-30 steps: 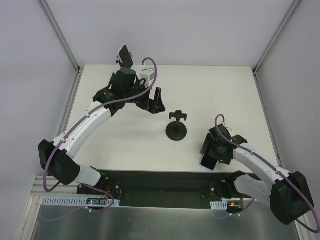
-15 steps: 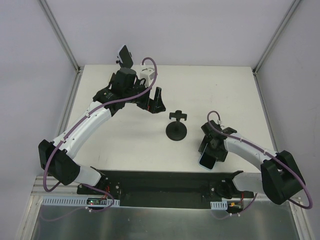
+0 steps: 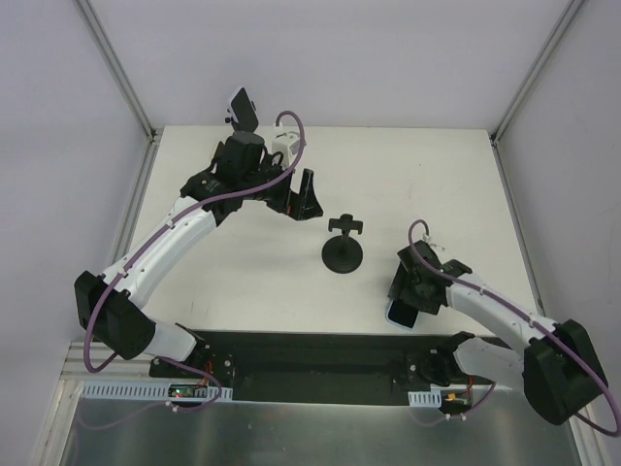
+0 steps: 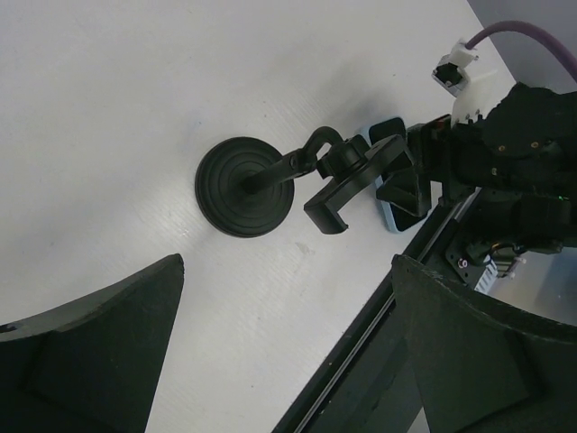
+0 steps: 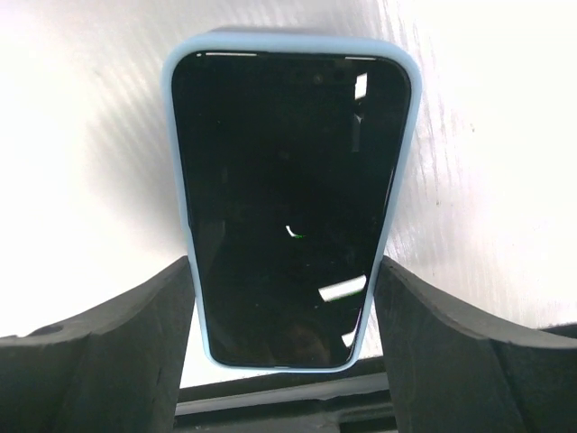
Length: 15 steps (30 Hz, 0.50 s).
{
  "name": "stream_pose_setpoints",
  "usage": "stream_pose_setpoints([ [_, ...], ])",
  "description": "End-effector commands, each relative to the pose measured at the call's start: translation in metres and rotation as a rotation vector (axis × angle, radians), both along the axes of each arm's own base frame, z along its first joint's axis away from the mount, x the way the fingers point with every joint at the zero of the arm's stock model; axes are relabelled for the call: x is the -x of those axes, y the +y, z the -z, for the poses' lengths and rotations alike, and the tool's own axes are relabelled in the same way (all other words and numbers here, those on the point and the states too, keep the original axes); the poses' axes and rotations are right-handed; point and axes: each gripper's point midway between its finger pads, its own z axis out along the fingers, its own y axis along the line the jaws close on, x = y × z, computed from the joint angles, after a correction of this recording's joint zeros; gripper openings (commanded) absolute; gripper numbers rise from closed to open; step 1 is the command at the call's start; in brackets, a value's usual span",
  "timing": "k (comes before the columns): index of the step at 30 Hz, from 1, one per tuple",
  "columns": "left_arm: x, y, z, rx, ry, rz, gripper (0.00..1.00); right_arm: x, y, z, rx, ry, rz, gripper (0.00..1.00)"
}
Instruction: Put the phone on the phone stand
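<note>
Where the right gripper presses its fingers against the long sides of the phone, the phone lies flat, screen up, at the near edge of the table; the phone stand stands upright, well apart; the left gripper hangs spread wide beyond the stand.

Bright, even light from above. Table blows out near white in right wrist view; soft shadow left of phone. Small white glints on it. Near fingers soft, unfocused.
</note>
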Motion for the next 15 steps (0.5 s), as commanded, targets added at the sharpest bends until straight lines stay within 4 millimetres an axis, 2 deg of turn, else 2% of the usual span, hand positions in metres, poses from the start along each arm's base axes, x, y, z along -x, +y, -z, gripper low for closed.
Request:
stream_pose_setpoints([
  [1, 0.004, -0.004, -0.022, 0.064, -0.051, 0.027, 0.95, -0.033, 0.016, -0.033, -0.090, -0.248, -0.132, 0.01],
  [2, 0.006, -0.005, -0.024, 0.074, -0.056, 0.038, 0.95, -0.035, 0.018, -0.040, -0.086, -0.289, -0.199, 0.01],
  [6, 0.020, -0.016, -0.035, 0.123, -0.082, 0.115, 0.92, -0.052, 0.026, -0.098, -0.146, -0.563, -0.322, 0.01],
  [9, 0.038, -0.025, -0.050, 0.177, -0.121, 0.200, 0.92, -0.056, 0.029, -0.141, -0.155, -0.719, -0.410, 0.01],
  [11, 0.054, -0.034, -0.063, 0.204, -0.162, 0.258, 0.92, -0.052, 0.038, -0.164, -0.192, -0.785, -0.479, 0.01],
  [12, 0.060, -0.037, -0.067, 0.212, -0.183, 0.276, 0.92, -0.053, 0.040, -0.183, -0.193, -0.833, -0.515, 0.01],
  [14, 0.077, -0.047, -0.076, 0.228, -0.212, 0.315, 0.93, -0.049, 0.049, -0.200, -0.222, -0.870, -0.575, 0.01],
  [15, 0.079, -0.052, -0.080, 0.234, -0.222, 0.315, 0.94, -0.048, 0.053, -0.219, -0.236, -0.914, -0.602, 0.01],
])
